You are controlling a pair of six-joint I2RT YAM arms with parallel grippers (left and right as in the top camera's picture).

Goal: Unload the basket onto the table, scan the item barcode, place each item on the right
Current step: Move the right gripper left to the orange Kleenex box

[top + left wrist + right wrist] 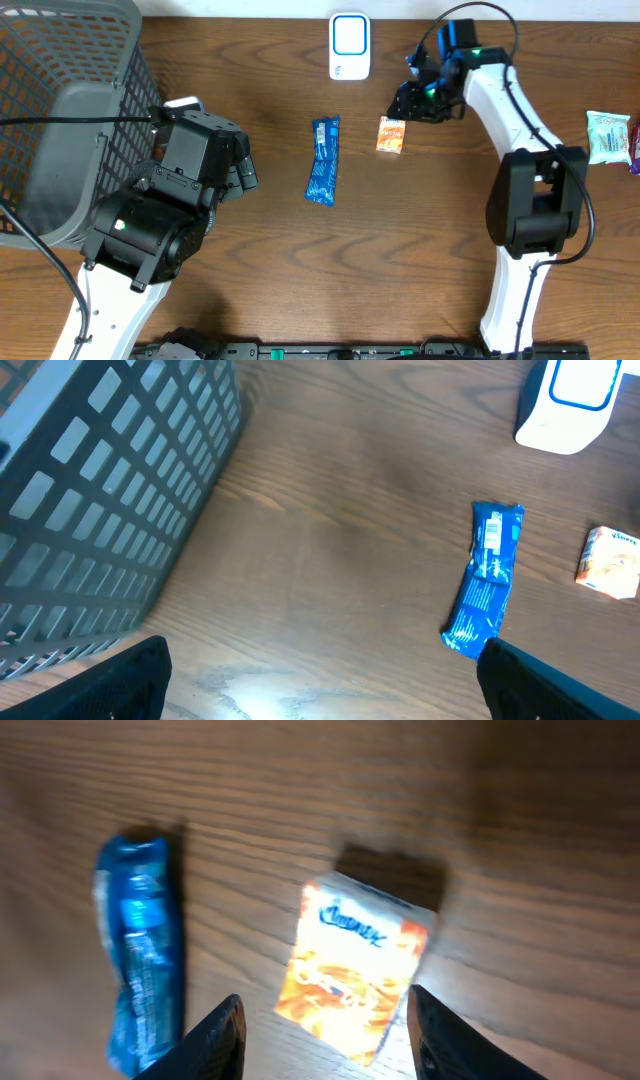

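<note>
While the right gripper point(325, 1042) hangs over the orange tissue packet point(355, 975), its fingers stand apart, one on each side of the packet's near end. Neither visibly touches it, though the wrist view is blurred. The packet lies flat on the table point(300, 260), just beside the gripper on the side toward the blue wrapper point(323, 160). It is well below the white scanner point(349, 46) at the table's far edge. Its long axis runs roughly away from the wrist camera, slightly tilted, so the fingers would close across its short width; judged a fair line for a pinch. The right arm is clearly the nearer one. The left gripper point(240, 172) sits by the grey basket point(60, 110), well apart from the packet, fingers spread wide and empty. Packet not yet lifted.
</note>
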